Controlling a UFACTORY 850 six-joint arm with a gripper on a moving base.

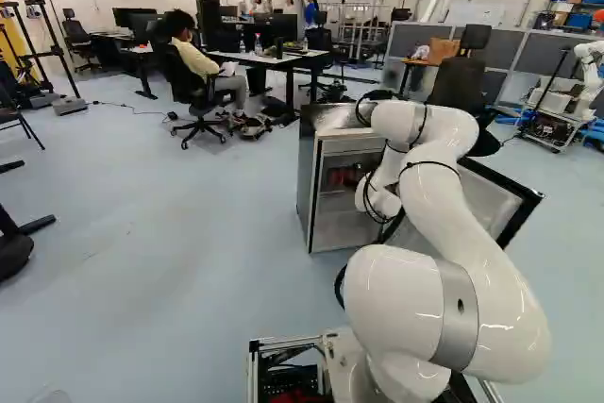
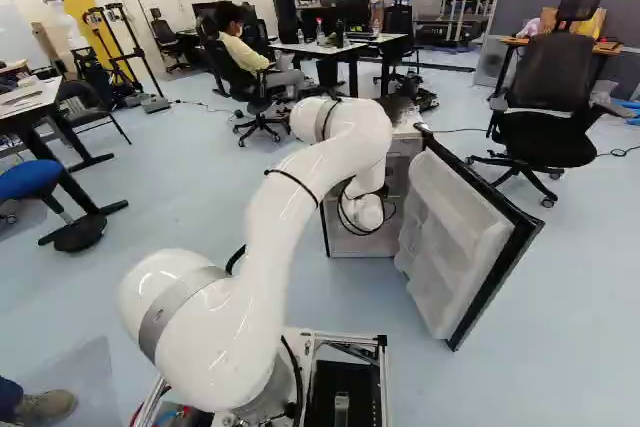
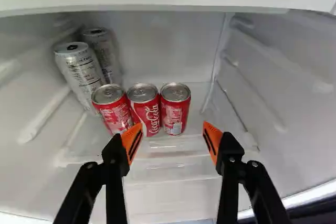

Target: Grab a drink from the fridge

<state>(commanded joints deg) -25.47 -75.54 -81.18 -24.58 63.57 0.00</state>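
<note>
Reaching between fridge walls (image 3: 283,72) with gripper (image 3: 172,132) spread wide, empty; facing three red cans (image 3: 144,111), crowded by silver cans (image 3: 81,72) on one side, roomy on the other.

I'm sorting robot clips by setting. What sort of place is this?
Probably a robotics lab or shared workshop: a desk with office chairs, another robot on a cart, and an open small fridge ahead of the arm.

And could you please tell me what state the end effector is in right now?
End effector: open, holding nothing, with three red cans ahead of it.
</note>
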